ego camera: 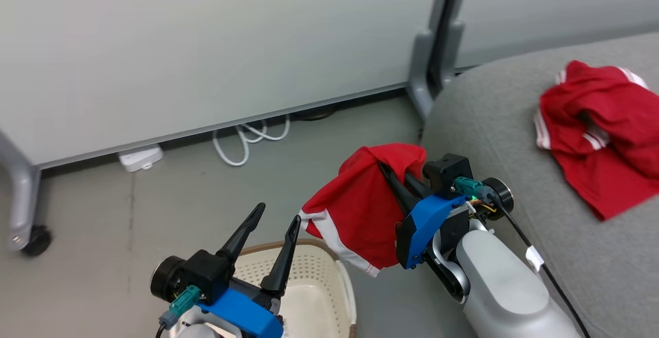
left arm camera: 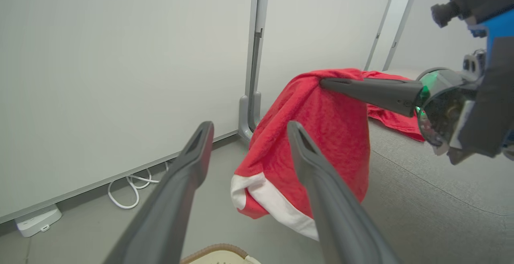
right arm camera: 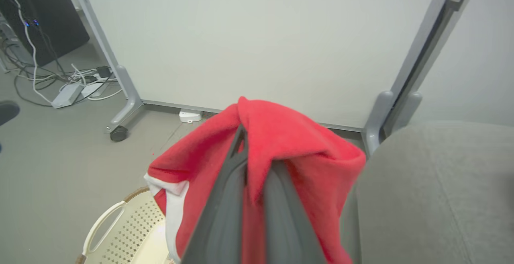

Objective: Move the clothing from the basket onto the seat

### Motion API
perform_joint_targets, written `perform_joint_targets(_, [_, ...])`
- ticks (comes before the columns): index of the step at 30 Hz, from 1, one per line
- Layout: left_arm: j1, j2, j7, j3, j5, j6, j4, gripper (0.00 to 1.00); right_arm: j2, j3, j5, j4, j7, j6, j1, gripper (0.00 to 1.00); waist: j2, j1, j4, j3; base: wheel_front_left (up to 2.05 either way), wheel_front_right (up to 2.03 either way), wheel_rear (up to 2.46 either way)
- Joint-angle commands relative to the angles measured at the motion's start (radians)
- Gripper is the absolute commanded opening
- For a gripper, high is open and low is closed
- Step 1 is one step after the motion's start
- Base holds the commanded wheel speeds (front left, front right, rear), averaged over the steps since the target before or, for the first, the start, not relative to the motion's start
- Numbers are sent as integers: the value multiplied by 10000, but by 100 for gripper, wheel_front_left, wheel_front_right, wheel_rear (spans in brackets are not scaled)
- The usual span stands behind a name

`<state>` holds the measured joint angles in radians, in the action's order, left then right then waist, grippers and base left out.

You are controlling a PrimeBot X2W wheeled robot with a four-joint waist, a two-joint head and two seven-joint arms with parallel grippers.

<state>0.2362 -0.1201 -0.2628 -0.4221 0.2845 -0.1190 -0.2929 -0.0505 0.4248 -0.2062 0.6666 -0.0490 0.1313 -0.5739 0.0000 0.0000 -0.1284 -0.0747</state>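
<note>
Right end effector (ego camera: 385, 167) is clenched on a red garment (ego camera: 355, 209) dangling near the basket (ego camera: 319, 276); the seat (ego camera: 515, 137) lies at its 3 o'clock in head view (right arm's nearer). Left end effector (ego camera: 280, 212) gapes empty.
</note>
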Motion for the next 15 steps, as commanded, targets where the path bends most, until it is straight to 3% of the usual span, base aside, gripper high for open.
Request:
perform_joint_targets(1, [100, -21, -35, 37, -79, -47, 8, 100, 4, -51, 35, -37, -60, -11, 48, 0, 0, 0, -745, -134, 0, 0, 0])
perform_joint_targets(10, [141, -31, -35, -30, -293, -103, 50, 100, 7, -123, 32, -43, -138, -9, 225, 0, 0, 0, -2515, -206, 0, 0, 0])
perform_joint_targets(15, [170, -51, -35, -106, -336, -116, 46, 100, 7, -280, -24, -46, -179, -9, 297, 0, 0, 0, -3080, -249, 0, 0, 0])
